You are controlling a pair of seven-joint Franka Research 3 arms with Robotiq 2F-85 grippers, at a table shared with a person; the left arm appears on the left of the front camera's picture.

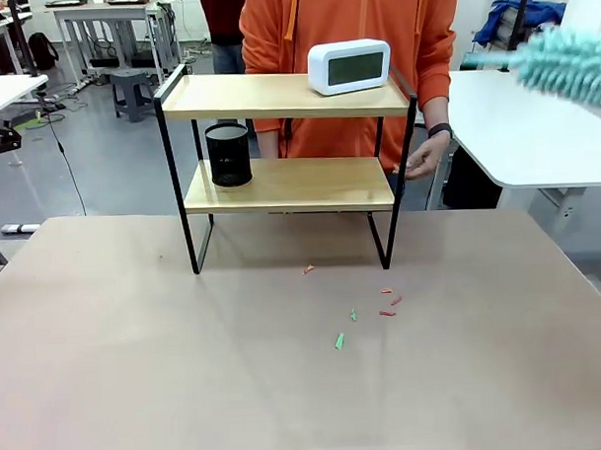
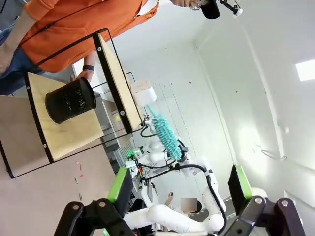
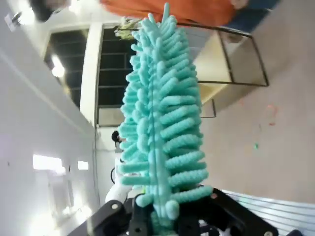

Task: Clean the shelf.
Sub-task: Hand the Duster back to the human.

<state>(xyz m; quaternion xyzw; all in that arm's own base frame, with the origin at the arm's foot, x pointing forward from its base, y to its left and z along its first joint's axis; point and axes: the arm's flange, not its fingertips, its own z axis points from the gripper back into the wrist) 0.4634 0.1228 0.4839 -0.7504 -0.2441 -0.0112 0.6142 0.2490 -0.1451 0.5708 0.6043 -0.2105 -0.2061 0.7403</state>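
Teal duster [image 3: 160, 123] clamped in right gripper [image 3: 162, 221] fingers, raised far right of the shelf [image 1: 288, 146] at surface centre. Left gripper [image 2: 179, 189] fingers apart, empty. Sweeping done; next, let go of duster.

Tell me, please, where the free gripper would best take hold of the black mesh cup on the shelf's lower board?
Probably across the mesh cup at mid-height, coming in level from the robot's side: it stands upright on the lower board with the top board close overhead.
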